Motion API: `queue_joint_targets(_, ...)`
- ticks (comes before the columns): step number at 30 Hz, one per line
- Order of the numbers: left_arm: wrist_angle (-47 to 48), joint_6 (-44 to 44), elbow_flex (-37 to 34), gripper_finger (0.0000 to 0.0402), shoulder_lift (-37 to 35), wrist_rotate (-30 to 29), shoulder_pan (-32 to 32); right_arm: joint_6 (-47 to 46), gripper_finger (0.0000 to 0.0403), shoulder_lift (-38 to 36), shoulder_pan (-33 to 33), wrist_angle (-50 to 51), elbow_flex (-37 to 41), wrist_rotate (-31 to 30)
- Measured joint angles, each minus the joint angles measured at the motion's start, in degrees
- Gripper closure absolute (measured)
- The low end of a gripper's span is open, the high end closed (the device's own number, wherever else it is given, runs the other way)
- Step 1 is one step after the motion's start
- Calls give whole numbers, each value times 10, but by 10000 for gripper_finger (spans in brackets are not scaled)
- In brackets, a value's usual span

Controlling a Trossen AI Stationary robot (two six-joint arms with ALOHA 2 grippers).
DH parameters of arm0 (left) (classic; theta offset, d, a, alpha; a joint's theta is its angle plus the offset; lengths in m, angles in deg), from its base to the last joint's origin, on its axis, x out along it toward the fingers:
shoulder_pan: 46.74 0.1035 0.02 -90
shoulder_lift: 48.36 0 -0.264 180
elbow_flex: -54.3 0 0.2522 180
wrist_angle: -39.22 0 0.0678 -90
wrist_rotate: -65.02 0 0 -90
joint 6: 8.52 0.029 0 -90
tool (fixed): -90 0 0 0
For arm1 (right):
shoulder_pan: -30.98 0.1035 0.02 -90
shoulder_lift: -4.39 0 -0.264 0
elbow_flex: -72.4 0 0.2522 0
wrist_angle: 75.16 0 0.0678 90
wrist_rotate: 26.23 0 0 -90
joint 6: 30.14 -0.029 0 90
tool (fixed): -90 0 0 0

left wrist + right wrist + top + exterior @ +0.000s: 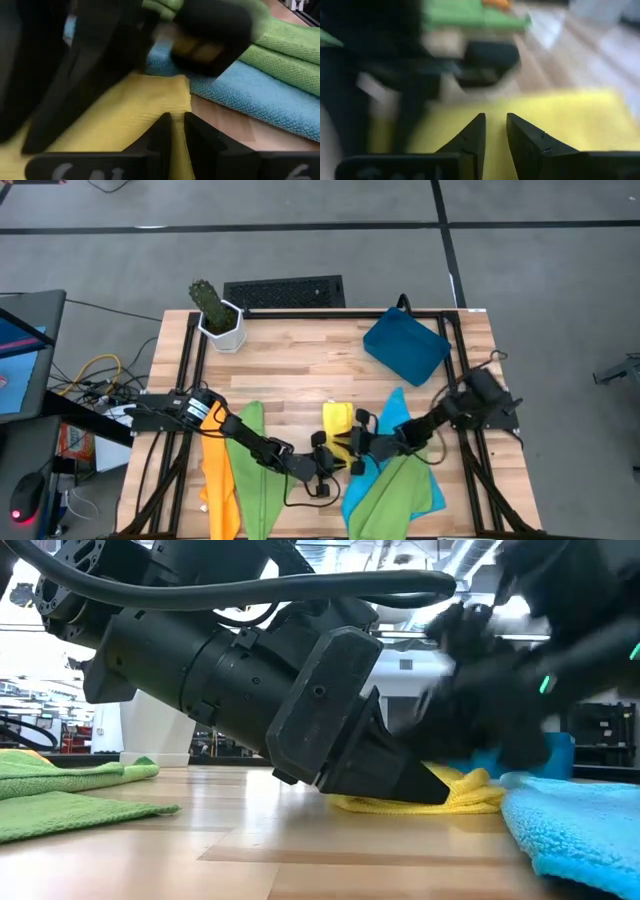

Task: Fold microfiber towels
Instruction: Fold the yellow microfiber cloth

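A yellow towel [336,422] lies bunched on the wooden table's near middle. My left gripper [332,456] reaches it from the left and is shut on its near part. My right gripper [356,448] comes from the right and is closed to a narrow gap at the same towel. A bright blue towel [405,438] lies spread at the right, with a lime green towel [385,492] lying on its near part. A second green towel [250,465] and an orange towel [220,480] lie under my left arm, at the near left. My left gripper pinches a narrow raised ridge of the yellow towel [178,142] between its two fingers. The fingers [425,788] slant down from the table's left, and the towel rests on the table. My right gripper has yellow cloth below its narrow gap [495,150], not yet in it. It comes slanting down from the table's right. The view is blurred, so which part of the towel it is over cannot be told.
A rigid dark-blue tray [405,345] sits at the far right. A white pot with a cactus-like plant [218,318] stands at the far left corner. Bare wood [300,370] lies across the table's far middle.
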Motion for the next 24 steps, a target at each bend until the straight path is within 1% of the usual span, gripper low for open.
queue_joint_targets(4, 1, 3, 0, 354, 0, 3, 0, -73, 304, 46, -2, -29, 10, 1)
queue_joint_targets(9, 7, 29, 0, 354, -6, 7, 0, -109, 319, 56, 6, -55, 31, -9)
queue_joint_targets(12, 39, 64, -3, 354, -33, 8, -2, -113, 327, 58, 5, -72, 39, -6)
queue_joint_targets(14, 69, 92, -3, 354, -62, -10, -6, -110, 330, 58, 5, -74, 40, -5)
queue_joint_targets(16, 98, 113, -2, 354, -90, -50, -10, -108, 331, 58, 5, -78, 40, -5)
queue_joint_targets(19, 107, 132, -2, 354, -98, -102, -12, -106, 331, 58, 0, -78, 41, -3)
queue_joint_targets(21, 96, 143, -3, 354, -92, -110, -11, -106, 331, 58, -3, -79, 41, -2)
queue_joint_targets(24, 52, 144, -1, 354, -58, -94, -6, -106, 331, 58, -5, -83, 42, 0)
